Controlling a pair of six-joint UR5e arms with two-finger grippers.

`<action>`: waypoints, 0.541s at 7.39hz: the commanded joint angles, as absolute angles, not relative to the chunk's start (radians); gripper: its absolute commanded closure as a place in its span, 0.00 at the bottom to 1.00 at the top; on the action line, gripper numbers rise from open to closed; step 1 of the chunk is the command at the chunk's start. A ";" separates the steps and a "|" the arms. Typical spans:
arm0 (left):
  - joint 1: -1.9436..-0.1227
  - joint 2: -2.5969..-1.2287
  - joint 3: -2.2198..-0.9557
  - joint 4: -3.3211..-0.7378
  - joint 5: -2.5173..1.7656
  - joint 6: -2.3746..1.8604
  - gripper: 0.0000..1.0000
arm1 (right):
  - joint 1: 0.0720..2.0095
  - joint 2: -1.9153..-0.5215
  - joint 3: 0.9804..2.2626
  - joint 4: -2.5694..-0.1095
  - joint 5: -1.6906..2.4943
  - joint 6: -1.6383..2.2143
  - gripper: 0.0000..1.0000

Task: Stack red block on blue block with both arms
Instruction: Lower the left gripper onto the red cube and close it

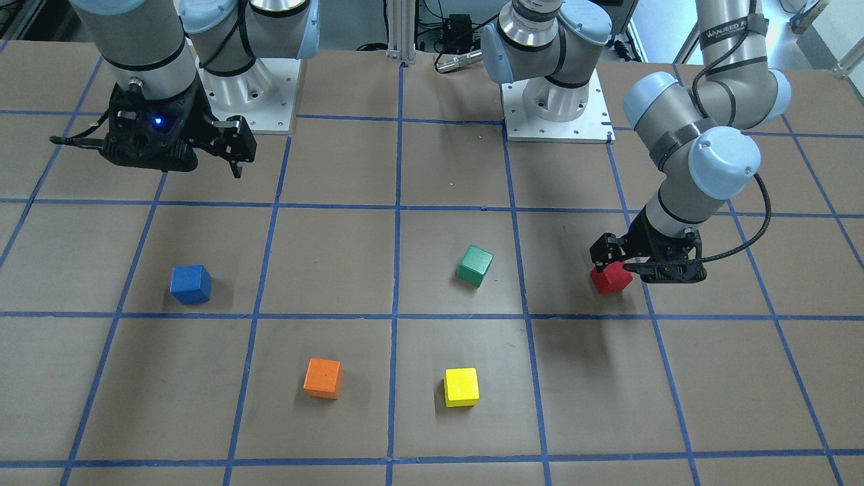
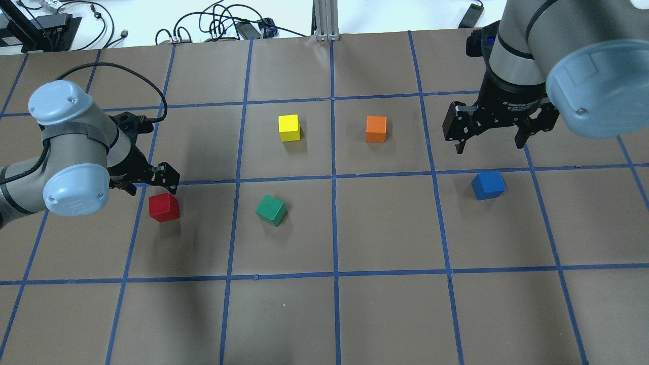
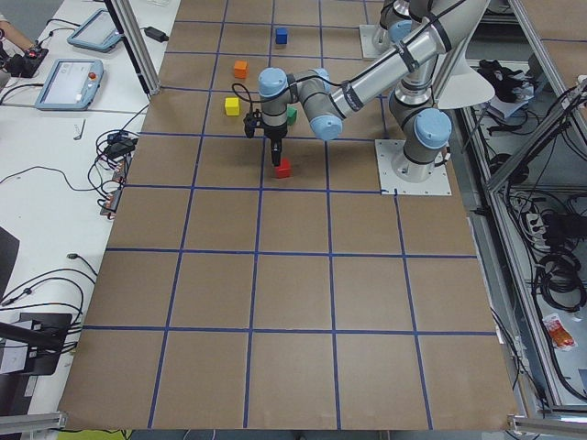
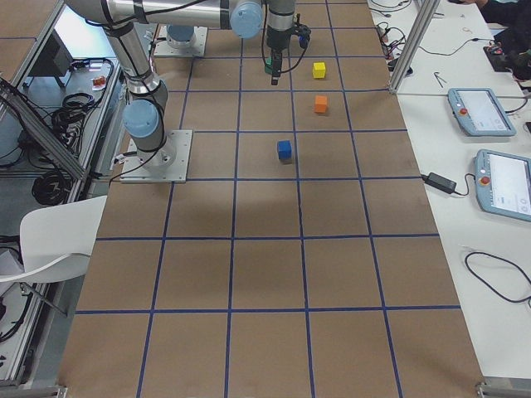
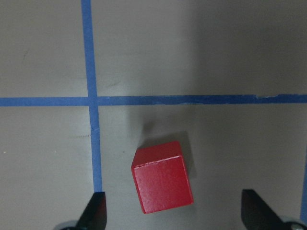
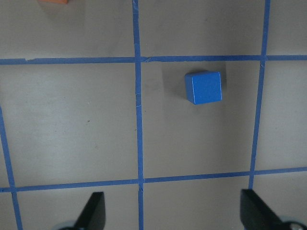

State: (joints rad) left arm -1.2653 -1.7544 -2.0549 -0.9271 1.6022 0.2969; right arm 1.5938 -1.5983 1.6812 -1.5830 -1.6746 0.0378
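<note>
The red block sits on the brown table on my left side. My left gripper hangs low just over it, open. In the left wrist view the red block lies between the two spread fingertips, touching neither. It also shows in the front view under the left gripper. The blue block sits on the right side. My right gripper is open and empty, raised beyond it. The blue block appears ahead of the fingers in the right wrist view.
A green cube sits between the two blocks, nearer the red one. A yellow cube and an orange cube lie farther out. Blue tape lines grid the table. The arm base plates stand at the robot's edge.
</note>
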 commanded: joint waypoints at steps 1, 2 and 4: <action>-1.261 -1.811 -2.068 -0.882 1.603 0.293 0.07 | 1.594 -1.598 1.681 -1.582 -1.675 0.038 0.00; -1.261 -1.830 -2.069 -0.873 1.603 0.282 0.09 | 1.594 -1.598 1.681 -1.582 -1.675 0.038 0.00; -1.262 -1.838 -2.068 -0.873 1.605 0.276 0.60 | 1.595 -1.597 1.687 -1.586 -1.672 0.038 0.00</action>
State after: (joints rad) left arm -1.2613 -1.8306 -2.0684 -0.8750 1.6033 0.2811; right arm 1.5940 -1.5976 1.6829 -1.5832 -1.6745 0.0377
